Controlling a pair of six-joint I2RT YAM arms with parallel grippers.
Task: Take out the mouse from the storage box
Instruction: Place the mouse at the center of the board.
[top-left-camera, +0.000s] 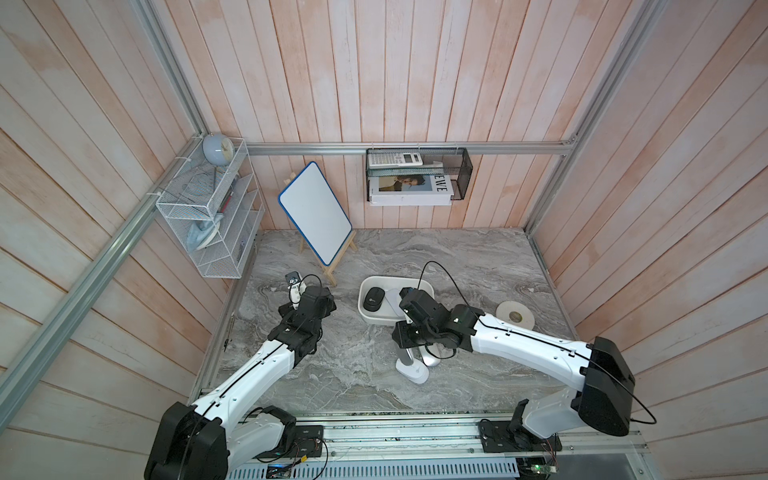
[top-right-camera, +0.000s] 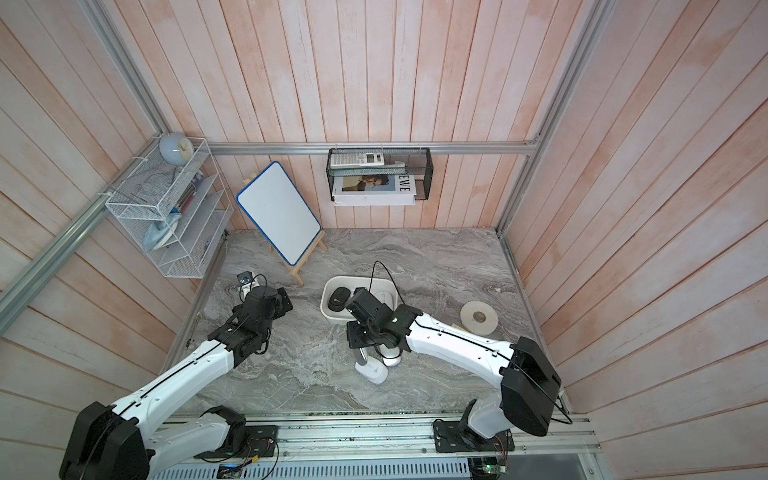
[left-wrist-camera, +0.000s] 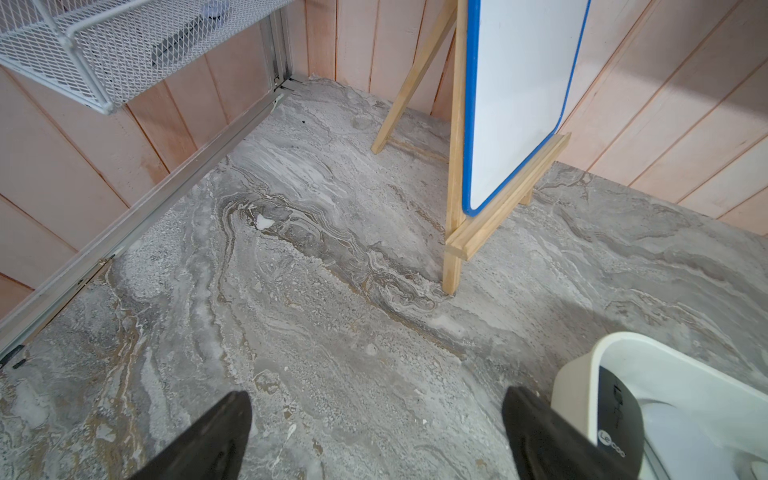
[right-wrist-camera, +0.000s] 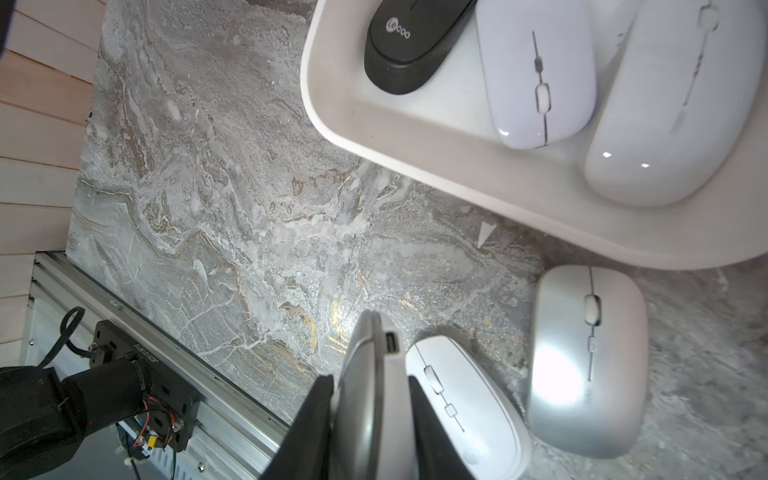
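Observation:
The white storage box (top-left-camera: 365, 286) (top-right-camera: 328, 289) stands mid-table. In it lie a black mouse (top-left-camera: 372, 299) (right-wrist-camera: 407, 45), a pale lilac mouse (right-wrist-camera: 536, 75) and a larger white mouse (right-wrist-camera: 665, 104). My right gripper (right-wrist-camera: 370, 380) is shut on a silver-grey mouse (top-left-camera: 404, 354) (top-right-camera: 362, 355), held on its edge outside the box, at its front side. Beside it on the table lie a white mouse (right-wrist-camera: 465, 411) (top-left-camera: 417, 372) and a silver mouse (right-wrist-camera: 586, 374). My left gripper (left-wrist-camera: 376, 399) (top-left-camera: 296, 289) hangs open over bare table left of the box, holding nothing.
A whiteboard on a wooden easel (top-left-camera: 316, 212) stands at the back left. A white wire rack (top-left-camera: 208, 220) hangs on the left wall and a black mesh basket (top-left-camera: 417, 174) on the back wall. A tape roll (top-left-camera: 515, 316) lies right of the box.

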